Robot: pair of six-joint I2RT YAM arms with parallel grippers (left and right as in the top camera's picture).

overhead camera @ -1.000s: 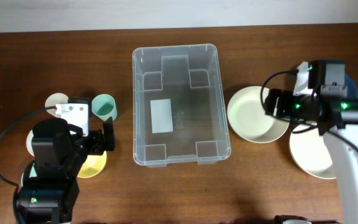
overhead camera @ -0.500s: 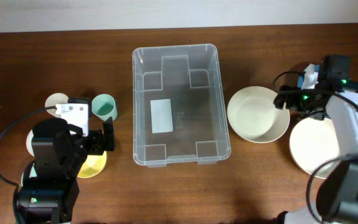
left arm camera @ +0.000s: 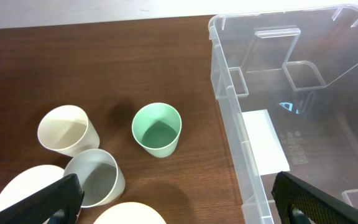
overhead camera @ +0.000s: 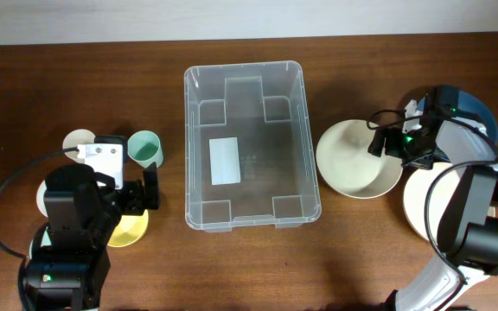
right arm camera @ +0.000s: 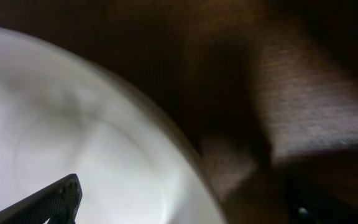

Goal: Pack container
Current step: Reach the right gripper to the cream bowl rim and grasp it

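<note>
Right claw (overhead camera: 387, 145) at cream bowl (overhead camera: 348, 160) — dark wooden table (overhead camera: 76, 69), pale wall (overhead camera: 232, 17).

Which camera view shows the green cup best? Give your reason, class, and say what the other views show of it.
The left wrist view: the green cup stands whole and large, its empty inside visible. Overhead shows it small, from straight above. The right wrist view does not show it.

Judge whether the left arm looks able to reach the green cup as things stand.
Probably yes: the green cup stands upright ahead of the open left gripper, clear of the cream cup and the container.
</note>
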